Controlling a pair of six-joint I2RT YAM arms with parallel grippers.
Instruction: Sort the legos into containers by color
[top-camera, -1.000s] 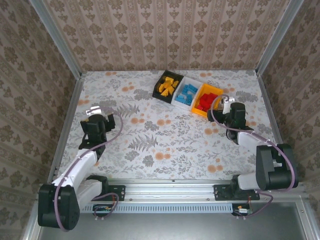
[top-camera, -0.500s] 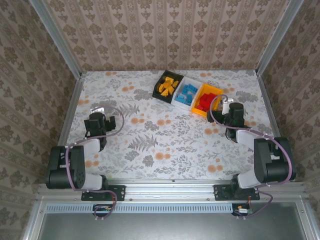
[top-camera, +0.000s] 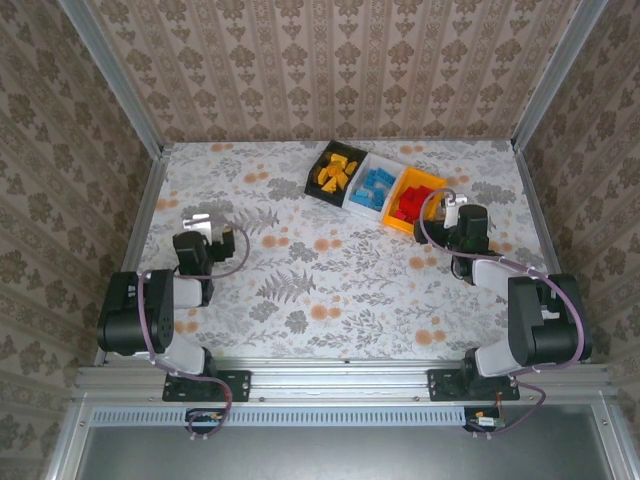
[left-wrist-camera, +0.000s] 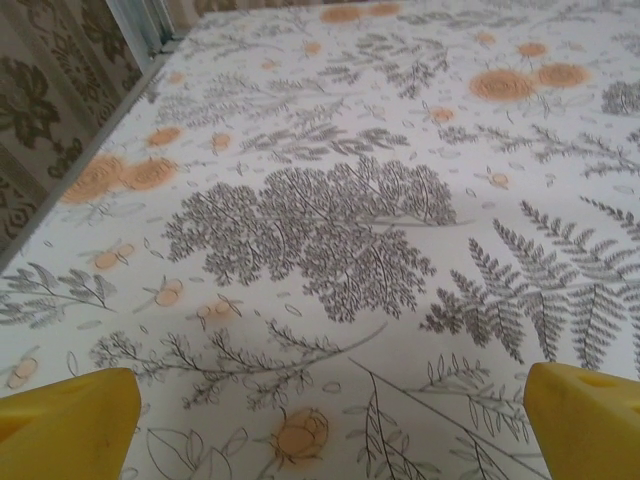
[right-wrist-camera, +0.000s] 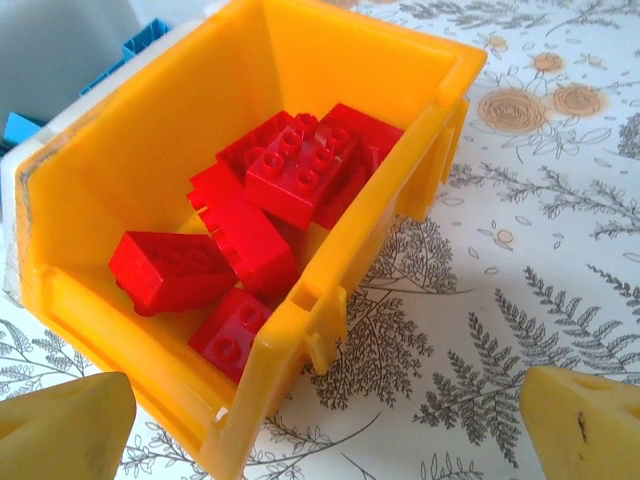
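Since every brick you can see from above already lies in a bin, I'd judge this step to be a check and a tidy retreat, not another pick. Begin nearest you: the left gripper (left-wrist-camera: 325, 425) hangs low over the flowered table (left-wrist-camera: 330, 230) on the near-left side. Its yellow fingers (left-wrist-camera: 65, 420) are spread as wide as they go with nothing between them, so you can fold that arm back without minding any load.

The right gripper (right-wrist-camera: 322, 425) is likewise gaping and empty, but it sits just beside the near corner of the orange-yellow bin (right-wrist-camera: 150, 130), looking into it. Draw it up and back toward you rather than sideways; a swing could catch the rim and shove the whole row. Use that close view first: the red bricks (right-wrist-camera: 270, 190) piled inside are all red, as far as shows.

Farther back, the white bin (top-camera: 362, 207) beside it holds the blue bricks (top-camera: 375, 188), and the black bin (top-camera: 315, 177) at the far-left end holds the orange-yellow bricks (top-camera: 337, 172). From overhead these are small, so you cannot rule out a stray colour buried underneath
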